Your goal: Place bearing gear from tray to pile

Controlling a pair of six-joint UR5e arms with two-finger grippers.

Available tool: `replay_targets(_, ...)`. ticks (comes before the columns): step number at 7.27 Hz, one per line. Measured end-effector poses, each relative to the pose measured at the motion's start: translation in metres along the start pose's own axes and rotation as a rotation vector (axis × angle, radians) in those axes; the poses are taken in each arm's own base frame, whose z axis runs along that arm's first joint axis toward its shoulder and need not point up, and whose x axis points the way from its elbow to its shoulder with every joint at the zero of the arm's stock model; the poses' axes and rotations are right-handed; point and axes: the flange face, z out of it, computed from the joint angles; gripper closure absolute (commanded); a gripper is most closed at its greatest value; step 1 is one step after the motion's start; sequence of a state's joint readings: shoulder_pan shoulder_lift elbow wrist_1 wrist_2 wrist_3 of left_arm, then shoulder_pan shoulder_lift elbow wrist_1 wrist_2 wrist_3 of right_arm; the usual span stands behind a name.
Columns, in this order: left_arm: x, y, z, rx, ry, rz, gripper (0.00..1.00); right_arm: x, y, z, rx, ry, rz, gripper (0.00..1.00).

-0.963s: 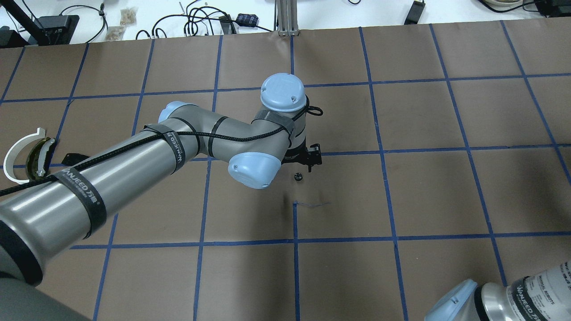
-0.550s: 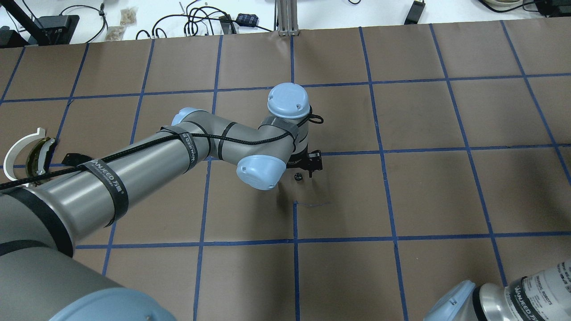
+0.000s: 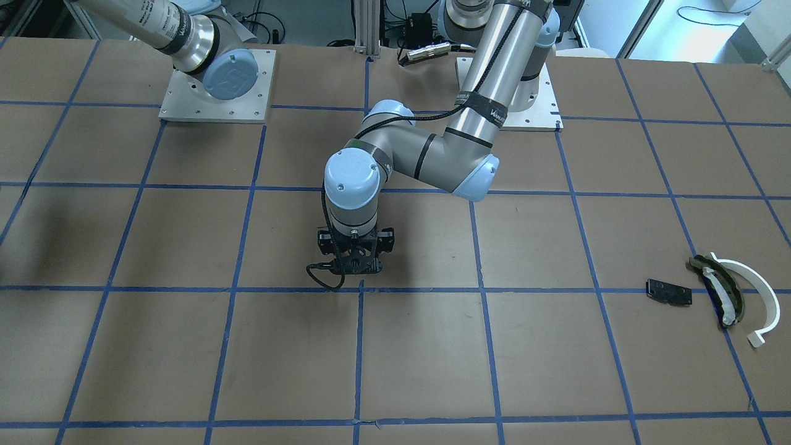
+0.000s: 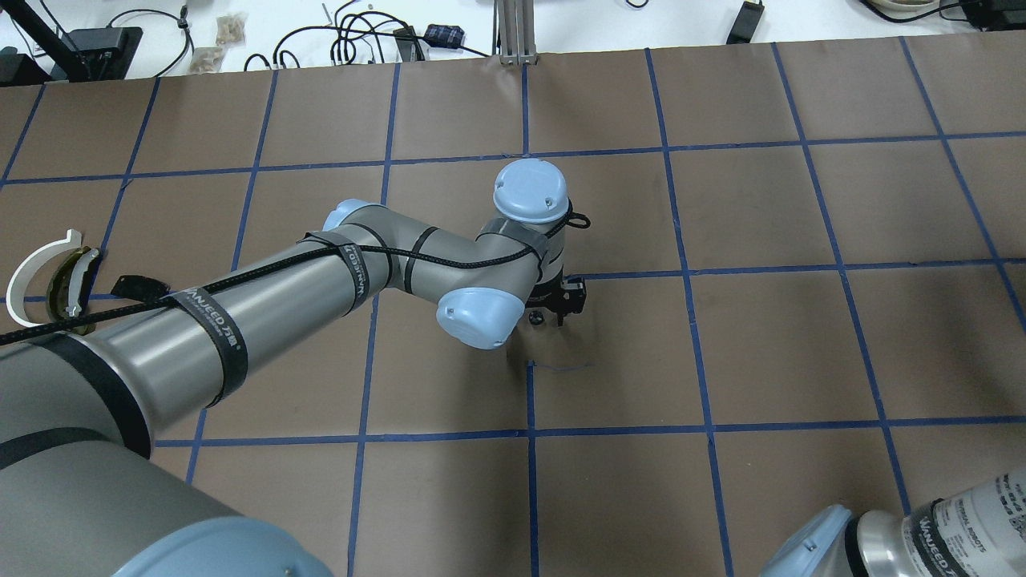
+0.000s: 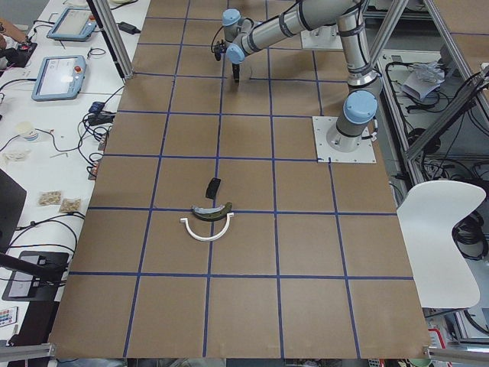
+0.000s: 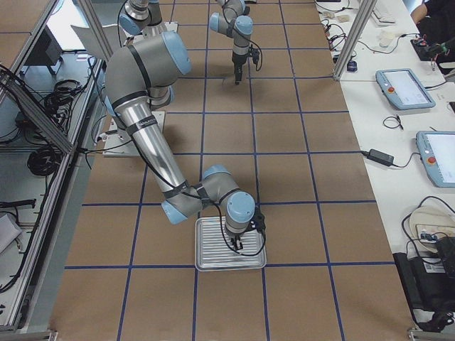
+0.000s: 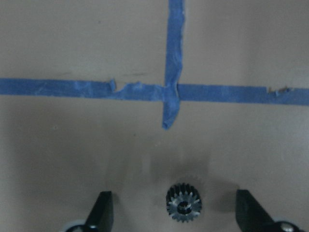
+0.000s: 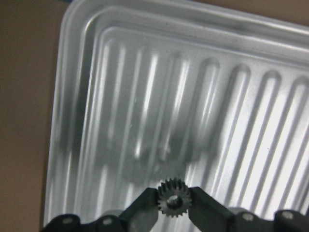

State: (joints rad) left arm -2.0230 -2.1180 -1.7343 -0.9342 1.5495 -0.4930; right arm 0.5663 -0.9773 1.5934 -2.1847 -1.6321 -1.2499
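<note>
Straddling a gear (image 7: 183, 203) well apart from the tray (image 6: 208, 249), the left gripper (image 7: 174, 205) has jaws spread wide, holding nothing (pickup step, I judge). Over the tray the right gripper (image 8: 173, 202) pinches a second gear (image 8: 172, 197). Next: close centred, then carry to the pile (image 3: 718, 289).

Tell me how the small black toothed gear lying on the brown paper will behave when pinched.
The small black toothed gear looks rigid, so it should not deform. Lying flat, it probably won't roll but may skid on the brown paper. Its teeth may give the left gripper uneven contact.
</note>
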Motion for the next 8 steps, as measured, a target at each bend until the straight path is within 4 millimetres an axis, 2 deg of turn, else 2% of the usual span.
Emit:
replay_targets(1,0.000,0.002,0.002,-0.004,-0.002,0.002,0.90,-0.011,-0.006,-0.029,-0.002,0.007,-0.011,1.00)
replay_targets(2,0.000,0.002,0.003,-0.005,-0.001,0.002,0.93,-0.035,-0.019,-0.077,-0.001,0.017,-0.013,1.00)
replay_targets(3,0.000,0.002,-0.001,0.000,0.002,0.003,1.00,-0.071,-0.039,-0.124,0.002,0.035,-0.015,1.00)
replay_targets(4,0.000,0.003,-0.007,0.008,0.006,0.006,1.00,-0.116,-0.066,-0.161,-0.007,0.048,-0.029,1.00)
replay_targets(5,0.000,0.002,-0.011,0.014,0.010,0.007,1.00,-0.172,-0.095,-0.188,-0.032,0.044,-0.026,1.00)
replay_targets(6,-0.001,0.001,-0.014,0.020,0.014,0.007,1.00,-0.223,-0.115,-0.204,-0.063,0.025,0.004,1.00)
replay_targets(7,-0.003,-0.002,-0.021,0.030,0.019,0.007,1.00,-0.263,-0.126,-0.213,-0.093,0.007,0.051,1.00)
replay_targets(8,-0.014,-0.007,-0.032,0.043,0.024,0.010,1.00,-0.289,-0.134,-0.217,-0.111,-0.003,0.082,1.00)
